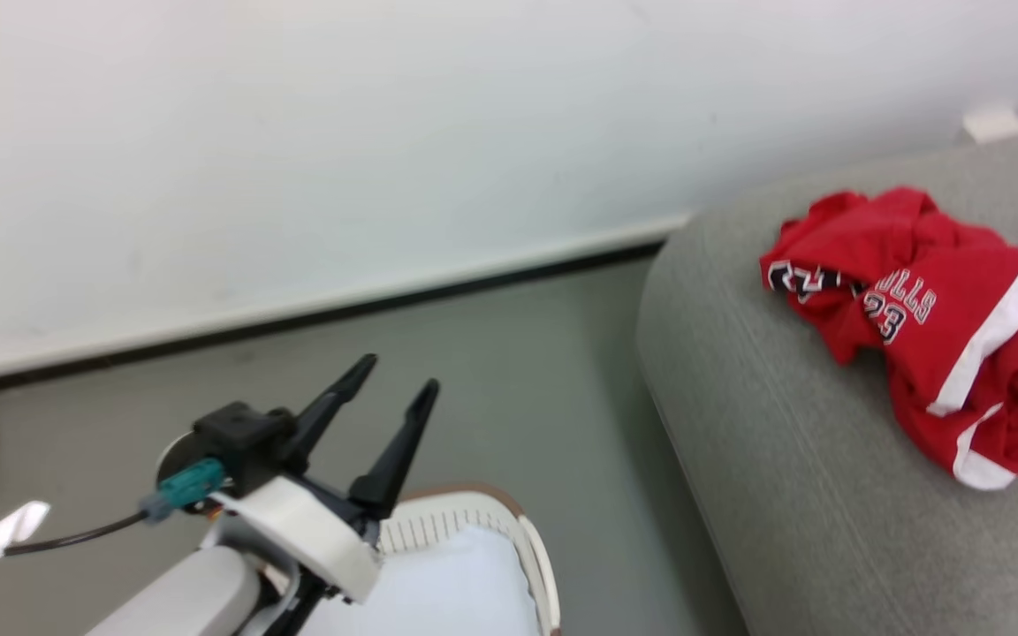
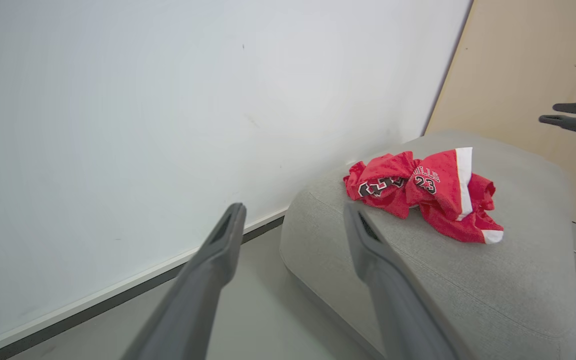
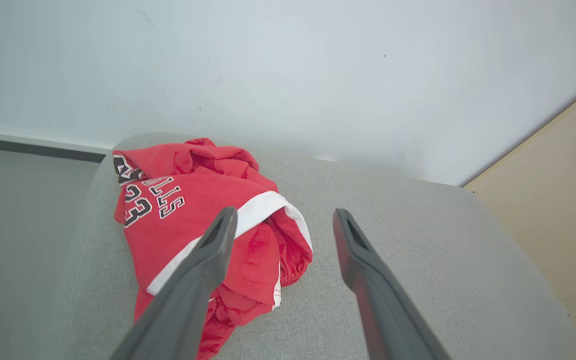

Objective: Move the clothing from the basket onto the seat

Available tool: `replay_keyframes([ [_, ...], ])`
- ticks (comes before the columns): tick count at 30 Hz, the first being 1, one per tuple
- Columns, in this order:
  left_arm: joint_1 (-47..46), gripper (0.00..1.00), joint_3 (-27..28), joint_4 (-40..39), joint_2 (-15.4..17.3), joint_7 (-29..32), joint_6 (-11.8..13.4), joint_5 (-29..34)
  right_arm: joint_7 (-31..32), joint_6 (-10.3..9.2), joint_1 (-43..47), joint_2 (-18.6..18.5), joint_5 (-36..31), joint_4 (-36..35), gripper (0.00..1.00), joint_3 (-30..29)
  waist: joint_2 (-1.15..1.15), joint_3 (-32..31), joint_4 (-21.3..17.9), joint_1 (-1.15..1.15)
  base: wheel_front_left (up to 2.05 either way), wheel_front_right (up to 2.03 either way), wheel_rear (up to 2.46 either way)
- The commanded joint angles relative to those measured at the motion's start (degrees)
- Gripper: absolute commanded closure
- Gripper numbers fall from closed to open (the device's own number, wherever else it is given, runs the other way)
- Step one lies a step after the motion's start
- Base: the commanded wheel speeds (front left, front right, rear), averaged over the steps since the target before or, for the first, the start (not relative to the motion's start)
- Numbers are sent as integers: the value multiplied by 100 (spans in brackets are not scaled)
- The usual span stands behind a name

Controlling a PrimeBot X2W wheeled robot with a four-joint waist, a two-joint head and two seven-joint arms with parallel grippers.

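Head view takes in a pale wall and a grey floor, then the seat along the right side, its padded corner rounded at the far side, by the wall. The basket stands on the floor beside the seat without touching it. The part of its inside that shows is pale, with no red cloth in it.

The clothing lies in one crumpled heap on the seat's top, near the wall-side edge, with "BULLS" and 23 facing up, so the transfer looks complete. The left gripper hangs over the basket, its fingers spread wide and empty, probably raised because nothing there is left to pick. The right gripper is raised well back from the heap, off to its right. Its fingers are also wide apart and hold nothing, which reads as a release posture.
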Motion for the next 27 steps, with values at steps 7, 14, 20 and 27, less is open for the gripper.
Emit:
replay_keyframes([
  [7, 632, 0, 823, -36, 300, -37, 308, -202, -1323, -14, 869, 646, 99, -1366, 0, -575, 0, -717, 709, 1, 0, 0, 0],
  [14, 1424, 0, 1869, -92, 15, -38, 326, -175, -1995, -13, 1755, 1588, -299, -2097, 0, -1041, 0, -757, 1019, 1, 0, 0, 0],
  [20, 2296, 0, 3109, 113, -679, -38, -33, 466, -2607, -13, 2688, 2488, -726, -2371, 0, -1109, 0, -729, 1130, 1, 0, 0, 0],
  [27, 3012, 0, 4148, 232, -1618, -38, -621, 1801, -3052, -13, 3255, 3033, -1064, -1908, 0, -772, 0, -755, 1078, 1, 0, 0, 0],
])
